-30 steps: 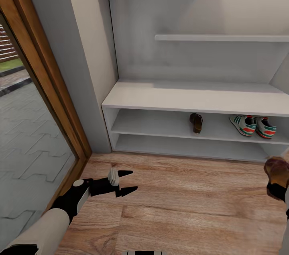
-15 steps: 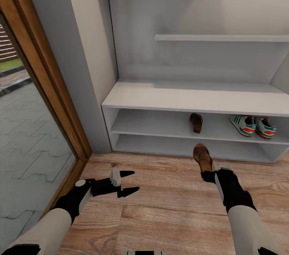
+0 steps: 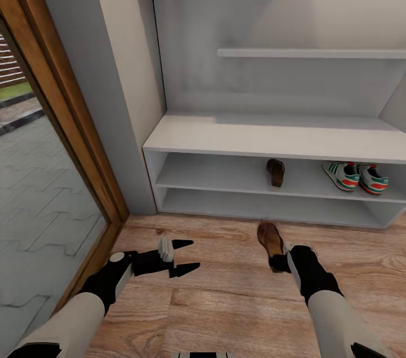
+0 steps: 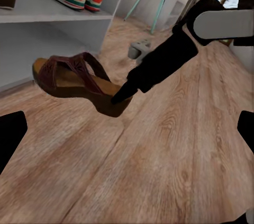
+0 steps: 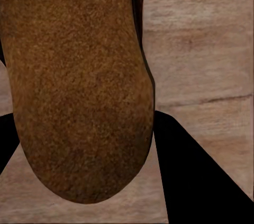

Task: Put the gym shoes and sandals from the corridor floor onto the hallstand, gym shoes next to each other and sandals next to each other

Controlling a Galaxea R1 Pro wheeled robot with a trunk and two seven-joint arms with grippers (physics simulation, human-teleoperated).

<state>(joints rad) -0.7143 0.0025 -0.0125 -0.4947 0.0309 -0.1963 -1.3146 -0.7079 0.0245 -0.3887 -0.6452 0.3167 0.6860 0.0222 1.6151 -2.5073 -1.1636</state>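
Brown sandal (image 3: 270, 238) sits clenched by its heel in my right gripper (image 3: 280, 261), seemingly clear of the corridor floor (image 3: 225, 301); my left gripper (image 3: 181, 257) idles spread and empty; beyond, the hallstand (image 3: 270, 141) holds the other sandal (image 3: 276, 171) and both gym shoes (image 3: 355, 176); next I'd slide this one in beside its mate

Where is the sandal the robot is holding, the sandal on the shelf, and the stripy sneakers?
held sandal (image 3: 270, 238), head view, on its tan footbed.
shelf sandal (image 3: 276, 171), head view, on its dark strap.
gym shoes (image 3: 355, 176), head view, where the two meet.
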